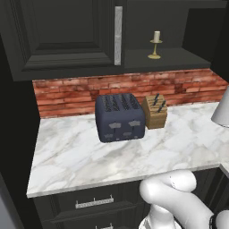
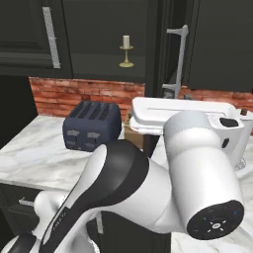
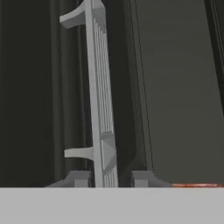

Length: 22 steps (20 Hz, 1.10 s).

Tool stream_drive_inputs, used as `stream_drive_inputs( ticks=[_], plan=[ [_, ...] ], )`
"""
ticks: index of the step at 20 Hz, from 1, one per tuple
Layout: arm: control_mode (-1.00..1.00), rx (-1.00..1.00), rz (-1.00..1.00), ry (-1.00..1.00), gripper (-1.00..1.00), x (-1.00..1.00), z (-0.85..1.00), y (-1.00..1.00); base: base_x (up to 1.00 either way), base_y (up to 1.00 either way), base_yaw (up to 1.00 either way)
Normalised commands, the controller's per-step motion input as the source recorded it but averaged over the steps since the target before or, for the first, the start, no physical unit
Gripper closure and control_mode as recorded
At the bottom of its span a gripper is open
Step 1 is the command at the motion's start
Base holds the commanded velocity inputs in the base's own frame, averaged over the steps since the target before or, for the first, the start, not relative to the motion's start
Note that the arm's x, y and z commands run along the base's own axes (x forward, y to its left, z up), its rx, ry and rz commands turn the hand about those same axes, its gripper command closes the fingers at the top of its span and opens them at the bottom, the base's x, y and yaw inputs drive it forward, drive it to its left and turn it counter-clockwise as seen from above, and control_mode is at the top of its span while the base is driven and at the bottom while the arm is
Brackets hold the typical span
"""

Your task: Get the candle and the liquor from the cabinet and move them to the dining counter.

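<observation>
The candle (image 1: 155, 44) (image 2: 126, 51) stands upright in its golden holder on the dark shelf of the open cabinet (image 1: 62, 36). One cabinet door is swung out edge-on, with its long silver handle (image 2: 179, 59) (image 3: 98, 87) facing me. My gripper (image 3: 110, 179) straddles the lower end of that handle, and a thin dark gap shows on each side between bar and fingertips (image 3: 142, 178). The liquor and the dining counter are out of view.
A dark blue toaster (image 1: 120, 117) (image 2: 92, 126) and a wooden knife block (image 1: 155, 112) sit on the marble worktop (image 1: 67, 152) under the cabinet, against the red brick wall (image 1: 67, 96). Dark drawers (image 1: 94, 202) lie below the worktop. My own arm blocks much of the right base view.
</observation>
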Motion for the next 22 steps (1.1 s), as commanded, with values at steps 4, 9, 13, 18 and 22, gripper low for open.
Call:
stream_drive_inputs(
  ticks=[4, 9, 13, 18, 22],
  plan=[
    [-1.00, 0.00, 0.00, 0.00, -1.00, -0.30, 0.00, -0.18, 0.00, 0.00, 0.00],
    [-1.00, 0.00, -0.01, 0.00, -1.00, -0.83, 0.00, -0.11, 0.00, 0.00, 0.00],
    [-1.00, 0.00, -0.10, 0.00, -1.00, -0.86, 0.00, 0.40, 0.00, 0.00, 0.00],
    [-1.00, -0.07, -0.19, 0.00, -1.00, 0.04, -0.06, 1.00, 0.00, 0.00, 0.00],
    [-1.00, -0.09, -0.24, 0.00, -1.00, 0.35, -0.02, 1.00, 0.00, 0.00, 0.00]
  ],
)
